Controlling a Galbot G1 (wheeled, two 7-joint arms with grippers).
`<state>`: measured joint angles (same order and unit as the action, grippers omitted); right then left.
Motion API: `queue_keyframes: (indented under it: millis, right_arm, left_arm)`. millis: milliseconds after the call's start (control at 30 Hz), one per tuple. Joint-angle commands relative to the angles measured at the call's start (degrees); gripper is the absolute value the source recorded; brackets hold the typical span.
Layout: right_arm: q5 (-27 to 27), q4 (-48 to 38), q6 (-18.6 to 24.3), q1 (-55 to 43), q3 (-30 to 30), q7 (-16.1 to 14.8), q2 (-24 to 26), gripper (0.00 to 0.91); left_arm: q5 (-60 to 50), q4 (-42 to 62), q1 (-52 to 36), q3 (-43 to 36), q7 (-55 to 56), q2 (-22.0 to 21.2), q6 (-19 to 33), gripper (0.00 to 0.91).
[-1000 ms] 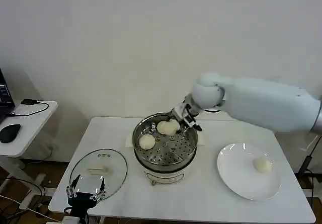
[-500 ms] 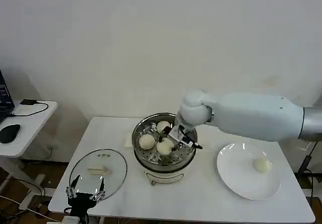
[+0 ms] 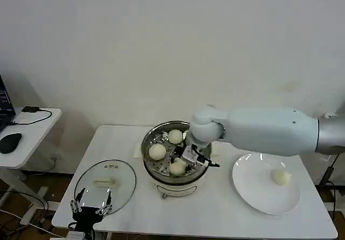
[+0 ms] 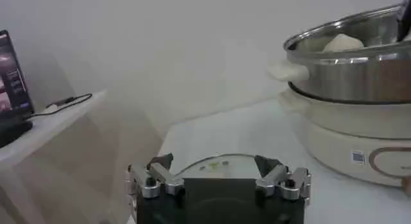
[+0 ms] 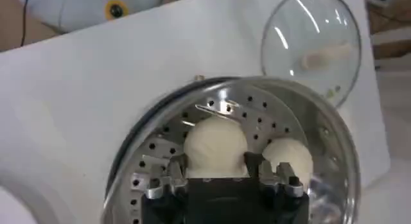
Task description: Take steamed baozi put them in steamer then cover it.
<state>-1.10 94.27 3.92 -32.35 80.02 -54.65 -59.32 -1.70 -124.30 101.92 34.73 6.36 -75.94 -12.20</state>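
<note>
Right gripper [image 3: 186,162]: reached down into the steamer, fingers closed lightly around a baozi at the near side of the tray; in the right wrist view the bun sat between the two fingers [image 5: 217,175].
Held baozi [image 3: 178,168]: smooth, off-white, domed; judged soft and light, easily dented, so a gentle pinch across its widest part suits it best.
Other baozi in steamer: one [image 3: 157,151] at the tray's left side, one [image 3: 174,136] at its far side, both resting on the perforated tray and apart from each other.
Last baozi [image 3: 280,177]: lay alone on the white plate [image 3: 253,194], toward the plate's right rim, near the table's right edge.
Steamer [image 3: 151,169]: shiny stainless steel, round, with rows of holes in the tray, on a pale base at the middle of the table [image 3: 215,218]; judged rigid and heavy enough to stay put.
Cover [image 3: 121,178]: clear glass with a metal rim and a cream oblong handle [image 3: 105,183], lying flat near the table's front-left corner; judged fragile and slick on the glass, so the handle is the place to grip.
Left gripper [image 3: 91,207]: parked at the table's front-left edge just beside the cover, fingers spread apart and empty.
</note>
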Motion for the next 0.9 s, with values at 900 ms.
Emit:
queue_keyframes:
  millis: [900]
  right_arm:
    - [8.3,-9.0,-6.2,-4.1,-7.9,1.5,4.0,0.907]
  left_arm:
    - [0.1,0.4,-0.9,-0.6,-0.1,1.0,0.0,0.907]
